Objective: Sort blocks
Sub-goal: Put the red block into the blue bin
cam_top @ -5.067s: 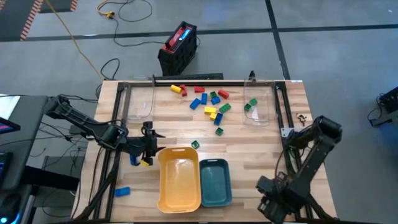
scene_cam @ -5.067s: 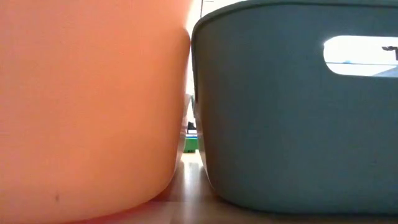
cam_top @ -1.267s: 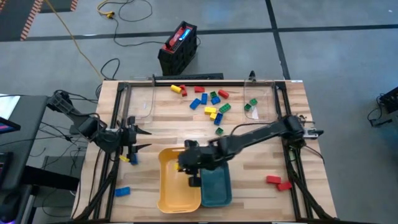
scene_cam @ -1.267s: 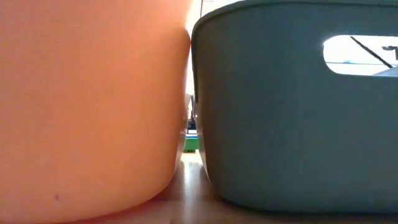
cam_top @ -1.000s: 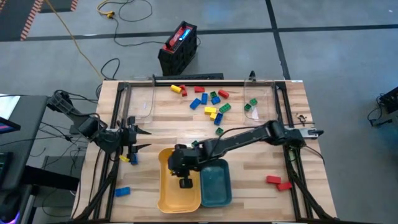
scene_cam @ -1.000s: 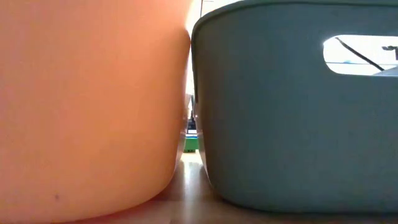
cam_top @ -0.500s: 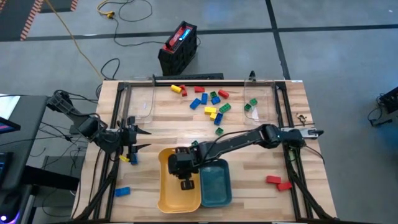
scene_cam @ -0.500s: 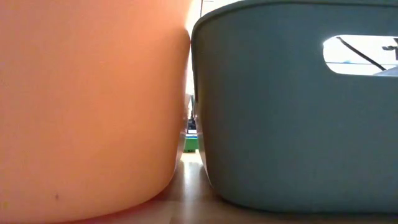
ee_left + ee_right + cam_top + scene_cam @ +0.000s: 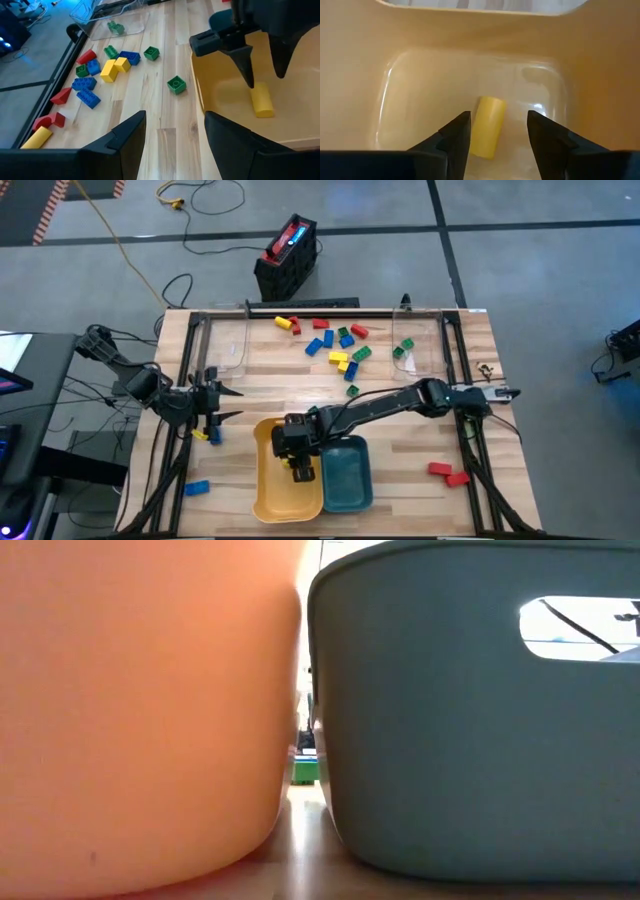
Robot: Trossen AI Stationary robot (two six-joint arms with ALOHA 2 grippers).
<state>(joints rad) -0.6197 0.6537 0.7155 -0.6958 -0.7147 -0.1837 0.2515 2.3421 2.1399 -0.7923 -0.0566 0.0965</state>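
My right gripper [image 9: 265,80] hangs open over the yellow tray [image 9: 268,490], fingers pointing down. One yellow block [image 9: 487,126] lies on the tray's floor just below, between the two fingertips and apart from them. Loose red, yellow, blue and green blocks [image 9: 335,345] lie in a cluster at the table's far middle. A single green block [image 9: 176,84] rests on the wood beside the yellow tray's far end. My left gripper [image 9: 228,405] waits open and empty at the table's left side.
A teal tray [image 9: 347,478] stands against the yellow tray's right side; the low view shows only their two walls. Clear containers [image 9: 410,355] stand at the far corners, one holding a green block. Stray blocks lie near the left edge [image 9: 196,488] and right edge [image 9: 445,471].
My right gripper has tipped further downward over the yellow tray and its fingers have parted. The yellow block it carried now lies on the tray's floor and shows between the fingertips. My left gripper has risen a little and moved sideways.
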